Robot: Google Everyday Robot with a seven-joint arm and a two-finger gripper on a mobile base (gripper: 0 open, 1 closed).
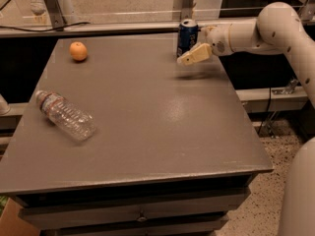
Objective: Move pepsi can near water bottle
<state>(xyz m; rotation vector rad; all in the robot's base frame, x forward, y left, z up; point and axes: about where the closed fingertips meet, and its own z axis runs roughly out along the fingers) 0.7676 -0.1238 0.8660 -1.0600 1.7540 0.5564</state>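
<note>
The pepsi can (186,36), dark blue with a silver top, stands upright at the far edge of the grey table (157,117). My gripper (193,44) reaches in from the right and is open. Its near finger (195,54) lies in front of the can's lower right side, and the other finger sits behind the can's right side. The can rests on the table. The water bottle (65,115), clear and ribbed with a red-and-white label near its neck, lies on its side at the left of the table, far from the can.
An orange (78,51) sits at the far left of the table. A rail and metal posts run behind the table's far edge. The floor drops away to the right of the table.
</note>
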